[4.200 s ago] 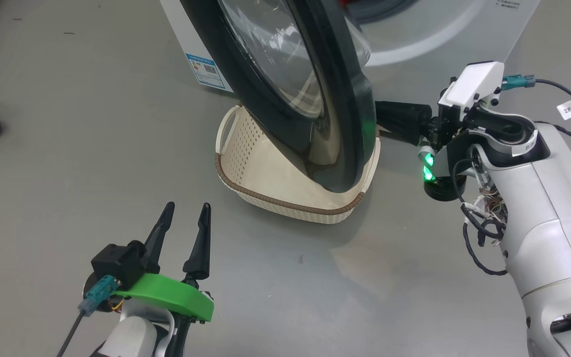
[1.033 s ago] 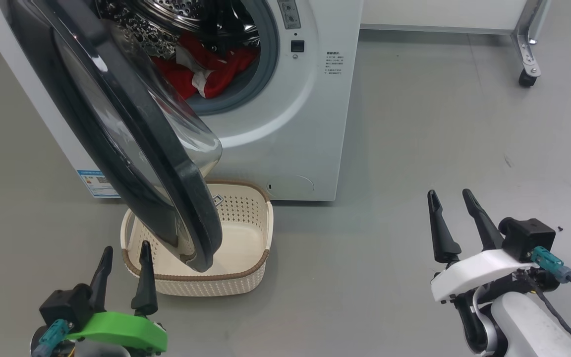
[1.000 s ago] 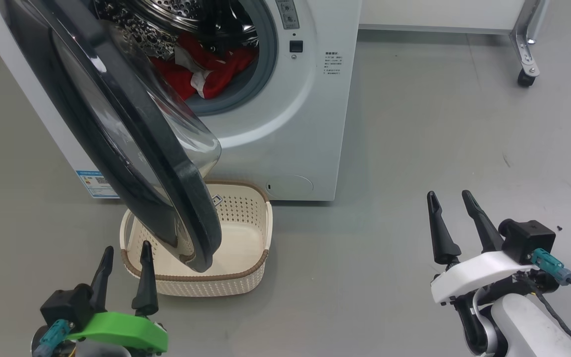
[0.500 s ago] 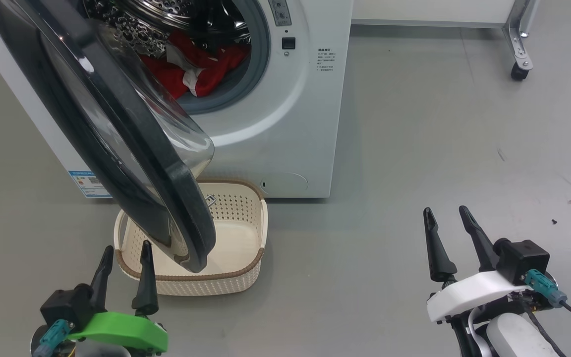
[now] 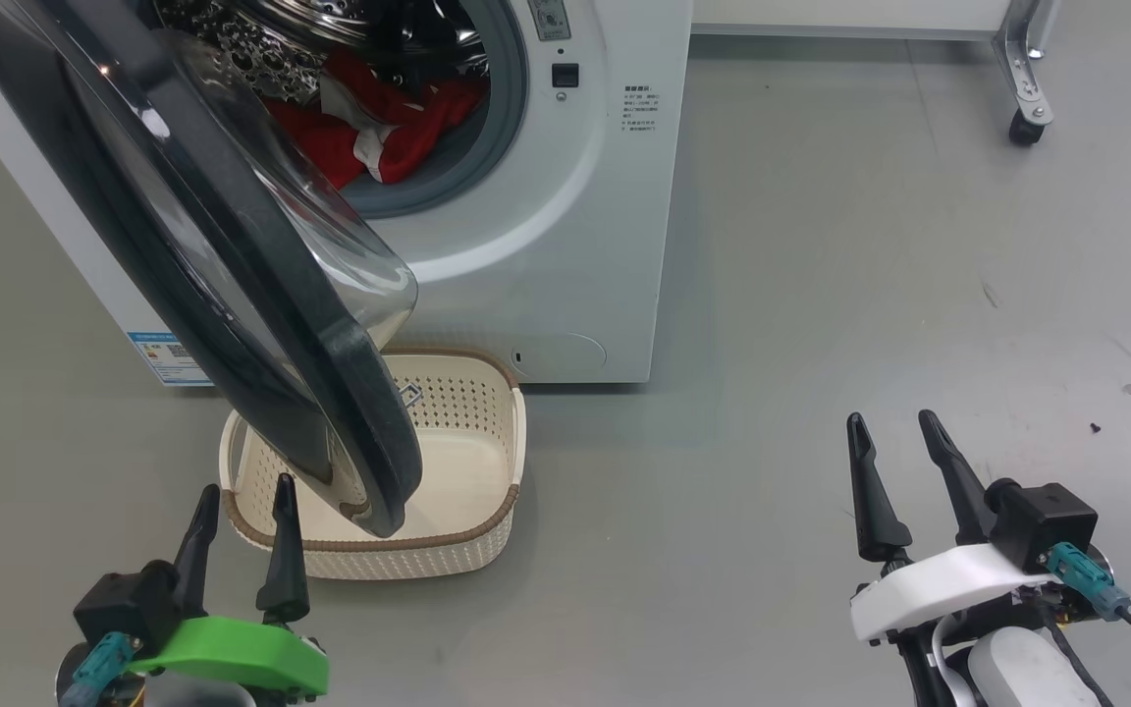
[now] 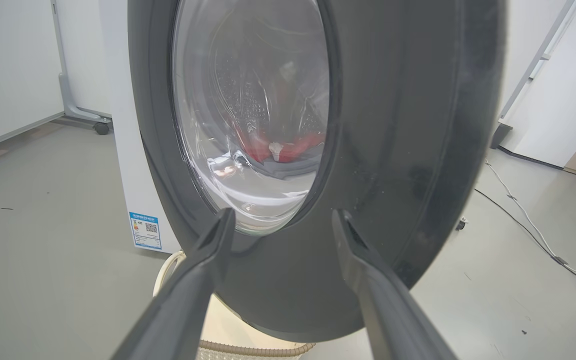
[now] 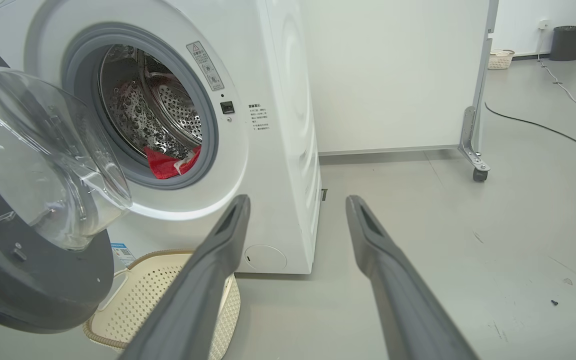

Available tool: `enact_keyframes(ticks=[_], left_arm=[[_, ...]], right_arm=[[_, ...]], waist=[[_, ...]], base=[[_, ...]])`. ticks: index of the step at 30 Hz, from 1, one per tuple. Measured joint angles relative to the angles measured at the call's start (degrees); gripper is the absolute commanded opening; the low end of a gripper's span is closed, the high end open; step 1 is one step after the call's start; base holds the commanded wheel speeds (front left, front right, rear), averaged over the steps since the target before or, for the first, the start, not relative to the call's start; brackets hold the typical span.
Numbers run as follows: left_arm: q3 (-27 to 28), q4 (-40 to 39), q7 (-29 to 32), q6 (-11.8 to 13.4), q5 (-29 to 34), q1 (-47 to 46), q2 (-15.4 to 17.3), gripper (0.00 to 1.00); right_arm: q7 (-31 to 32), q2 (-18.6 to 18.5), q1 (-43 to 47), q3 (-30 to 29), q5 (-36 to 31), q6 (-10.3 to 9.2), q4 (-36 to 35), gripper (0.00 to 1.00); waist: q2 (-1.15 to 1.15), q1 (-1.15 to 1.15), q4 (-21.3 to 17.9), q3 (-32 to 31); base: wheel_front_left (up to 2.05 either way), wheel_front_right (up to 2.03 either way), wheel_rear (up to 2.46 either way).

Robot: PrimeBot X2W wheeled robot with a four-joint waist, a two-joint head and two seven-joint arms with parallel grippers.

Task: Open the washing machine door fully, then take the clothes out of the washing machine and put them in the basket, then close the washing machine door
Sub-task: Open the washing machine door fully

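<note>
Hanging open over the basket, the washing machine door no longer had the right gripper at its rim, where it had been four seconds earlier. That gripper sat high over the floor, well apart from the washing machine, fingers spread and empty. The left gripper, also spread and empty, hovered just beside the basket's near edge. The opening step looked done, so the clothes, heaped in the drum mouth, were probably next. The right wrist view gave an unobstructed line into the drum to the clothes. The left wrist view faced the door's outer side, with the red only visible through the glass.
</note>
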Motion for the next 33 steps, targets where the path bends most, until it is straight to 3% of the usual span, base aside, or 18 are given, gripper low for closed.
enact_keyframes(ticks=[33], left_arm=[[-0.1,0.3,0.0,-0.1,0.0,0.0,0.0,1.0]], right_arm=[[0.0,2.8,1.9,-3.2,-3.1,2.63,0.5,1.0]], waist=[[0.0,0.0,0.3,0.0]], base=[[0.0,0.0,0.0]])
